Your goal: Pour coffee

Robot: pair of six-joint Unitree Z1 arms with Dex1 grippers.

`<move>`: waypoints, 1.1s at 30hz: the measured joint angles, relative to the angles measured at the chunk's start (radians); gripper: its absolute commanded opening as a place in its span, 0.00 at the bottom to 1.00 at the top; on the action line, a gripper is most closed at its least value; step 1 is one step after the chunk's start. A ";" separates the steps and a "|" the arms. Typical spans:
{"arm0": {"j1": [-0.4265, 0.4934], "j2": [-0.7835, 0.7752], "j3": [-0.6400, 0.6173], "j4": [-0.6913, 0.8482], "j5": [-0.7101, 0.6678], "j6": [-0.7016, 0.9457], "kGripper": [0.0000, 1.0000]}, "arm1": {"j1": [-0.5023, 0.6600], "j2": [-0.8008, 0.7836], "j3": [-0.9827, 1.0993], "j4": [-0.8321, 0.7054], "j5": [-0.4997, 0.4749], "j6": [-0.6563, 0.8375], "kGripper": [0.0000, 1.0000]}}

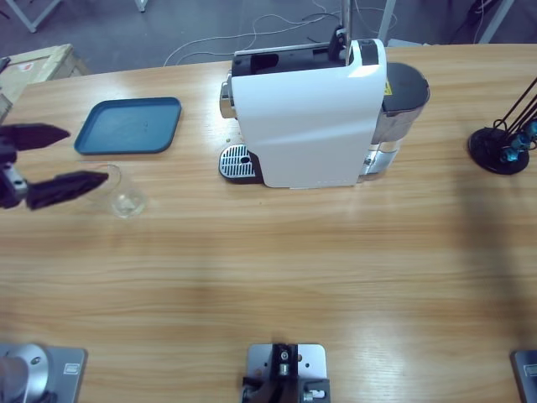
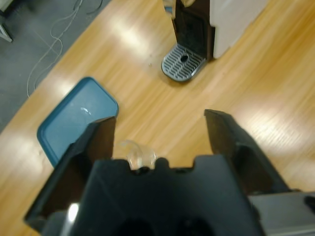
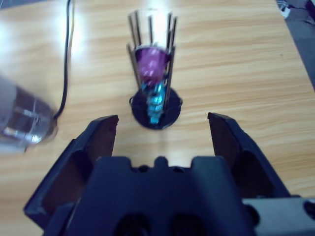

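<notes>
While hidden overhead, right tool (image 3: 162,123) agape.

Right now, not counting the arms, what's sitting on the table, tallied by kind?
Coffee machine: 1
Blue tray: 1
Clear glass: 1
Capsule rack: 1
Total: 4

Bright overhead light leaves glare patches on the table (image 2: 147,98); both wrist views are softly blurred.
</notes>
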 measured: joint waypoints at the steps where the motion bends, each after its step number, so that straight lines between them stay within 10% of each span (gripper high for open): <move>1: -0.001 -0.007 0.008 -0.002 0.001 -0.014 0.99 | -0.009 0.013 0.000 -0.020 0.004 0.000 0.67; 8: -0.002 -0.013 0.020 -0.039 0.001 -0.042 0.99 | -0.031 0.106 -0.013 -0.090 0.044 0.000 0.66; 14: -0.002 -0.013 0.023 -0.050 0.001 -0.050 0.99 | -0.046 0.151 -0.040 -0.104 0.047 0.001 0.32; 21: -0.002 -0.013 0.025 -0.065 0.001 -0.058 0.99 | -0.053 0.183 -0.042 -0.105 0.053 0.001 0.28; 24: -0.002 -0.013 0.025 -0.072 0.001 -0.061 0.99 | -0.054 0.184 -0.042 -0.105 0.053 0.001 0.04; 33: -0.002 -0.013 0.032 -0.075 0.002 -0.065 0.99 | -0.054 0.187 -0.051 -0.105 0.071 0.001 0.00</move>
